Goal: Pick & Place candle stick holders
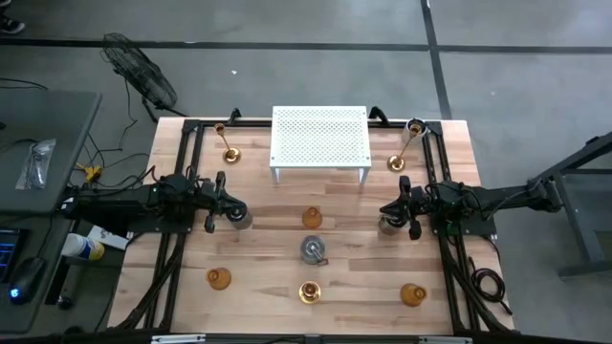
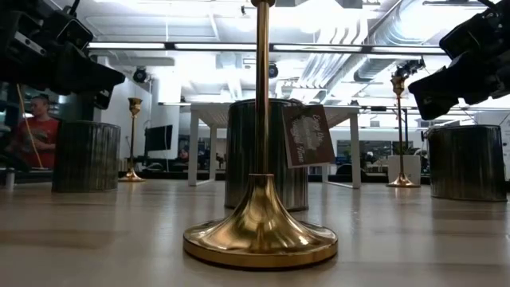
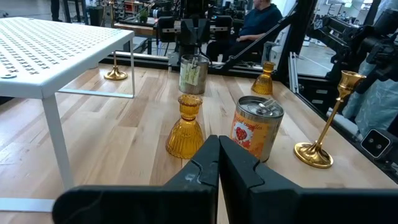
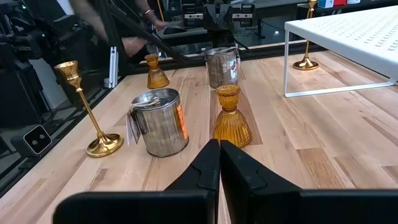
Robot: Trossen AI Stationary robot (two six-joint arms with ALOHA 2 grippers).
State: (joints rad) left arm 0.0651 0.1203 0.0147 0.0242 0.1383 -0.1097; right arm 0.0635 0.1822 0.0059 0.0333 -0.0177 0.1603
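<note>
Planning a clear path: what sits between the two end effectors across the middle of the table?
In the high view, one amber glass holder stands between the left end effector and the right end effector; a silver jar holder sits just nearer the front edge.

No wording is being made out anywhere. An orange label (image 3: 247,134) is being shown on the middle silver holder (image 3: 257,126), its white script too blurred to be read. A dark paper tag (image 2: 307,135) is being displayed on the same holder, with only a pale ornament and illegible marks being seen.
</note>
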